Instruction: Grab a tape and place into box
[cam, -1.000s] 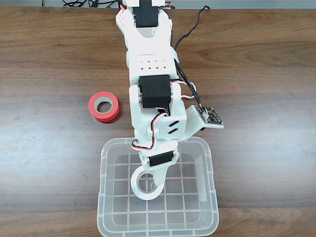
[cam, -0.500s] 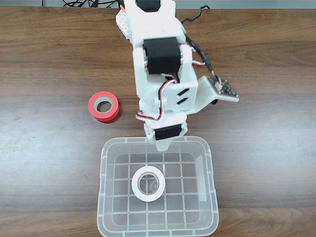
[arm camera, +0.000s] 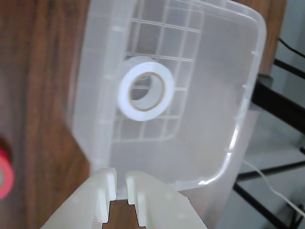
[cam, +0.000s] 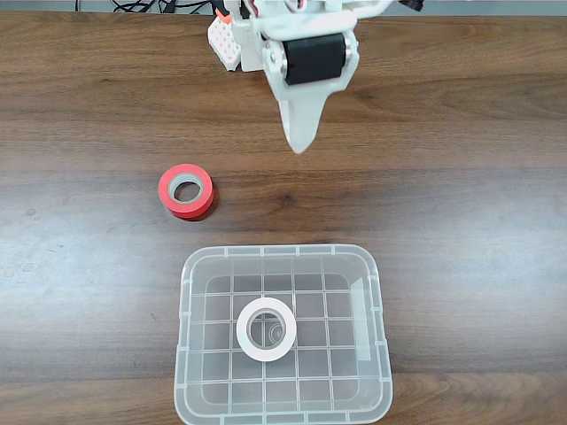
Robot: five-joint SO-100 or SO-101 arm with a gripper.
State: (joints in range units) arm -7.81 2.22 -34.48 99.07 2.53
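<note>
Now the white arm sits folded near the table's far edge, its gripper [arm camera: 118, 185] nearly closed, empty, pointing toward the clear plastic box [cam: 381, 319]. White ring-shaped tape roll [cam: 265, 328] lies flat on the box's grid floor, centred.

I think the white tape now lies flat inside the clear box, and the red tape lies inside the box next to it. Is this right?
Not quite. The white tape does lie flat inside the clear box, but the red tape is not in the box: in the fixed view it sits on the wooden table, outside the box and apart from its rim.
</note>
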